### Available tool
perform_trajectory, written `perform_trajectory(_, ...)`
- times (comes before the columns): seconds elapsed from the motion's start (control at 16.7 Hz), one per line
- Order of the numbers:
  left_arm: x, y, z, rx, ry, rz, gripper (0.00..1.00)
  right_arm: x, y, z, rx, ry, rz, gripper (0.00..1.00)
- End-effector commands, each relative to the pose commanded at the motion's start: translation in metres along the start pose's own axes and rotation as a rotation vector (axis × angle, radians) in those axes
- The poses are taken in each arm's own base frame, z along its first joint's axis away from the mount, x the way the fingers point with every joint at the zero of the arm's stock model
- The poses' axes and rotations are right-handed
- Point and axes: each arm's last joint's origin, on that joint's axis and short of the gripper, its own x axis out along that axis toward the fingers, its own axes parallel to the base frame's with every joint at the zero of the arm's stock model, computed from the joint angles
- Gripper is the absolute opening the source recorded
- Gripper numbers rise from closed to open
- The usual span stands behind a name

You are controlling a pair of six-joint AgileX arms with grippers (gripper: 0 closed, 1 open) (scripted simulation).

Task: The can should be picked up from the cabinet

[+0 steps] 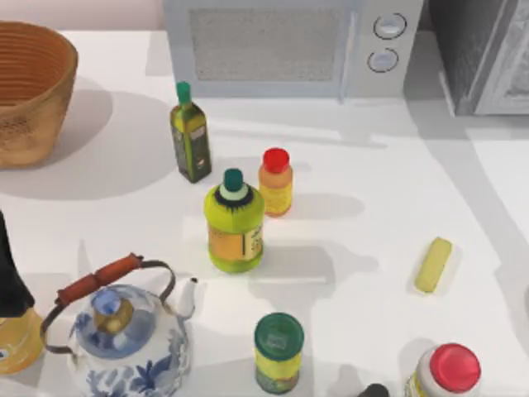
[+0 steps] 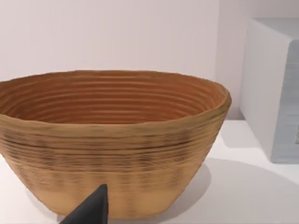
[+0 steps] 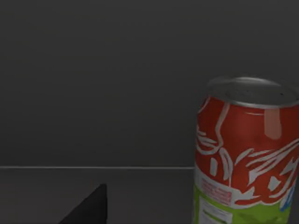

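Note:
The can (image 3: 245,154) is red and green with a silver top. It stands upright on a dark floor before a dark wall in the right wrist view. A dark tip of my right gripper (image 3: 89,209) shows close to the camera, apart from the can and to one side of it. The cabinet (image 1: 483,54), dark grey and speckled with a pale framed door, stands at the table's back right corner. My left arm (image 1: 10,277) is parked at the table's left edge, and a tip of my left gripper (image 2: 91,209) faces the woven basket (image 2: 112,140).
A white microwave (image 1: 281,45) stands at the back middle and the basket (image 1: 29,91) at the back left. Mid-table are an olive-oil bottle (image 1: 191,136), a red-capped bottle (image 1: 275,182) and a yellow-green bottle (image 1: 235,223). Near the front are a kettle (image 1: 124,331), a green-lidded jar (image 1: 278,351), a red-lidded bottle (image 1: 446,372) and a yellow bar (image 1: 434,265).

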Motion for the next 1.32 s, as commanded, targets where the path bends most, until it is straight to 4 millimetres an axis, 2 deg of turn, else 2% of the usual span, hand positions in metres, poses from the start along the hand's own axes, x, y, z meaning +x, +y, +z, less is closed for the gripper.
perform_trajectory(0.36,0.0,0.0,0.0,0.0,0.0,0.0,1.0,0.038,0.0,-0.001,0.0,0.0,0.0,1.0)
perform_trajectory(0.66,0.0,0.0,0.0,0.0,0.0,0.0,1.0,0.041,0.0,-0.002,0.0,0.0,0.0,1.0)
perform_trajectory(1.32,0.0,0.0,0.0,0.0,0.0,0.0,1.0,0.041,0.0,-0.002,0.0,0.0,0.0,0.17)
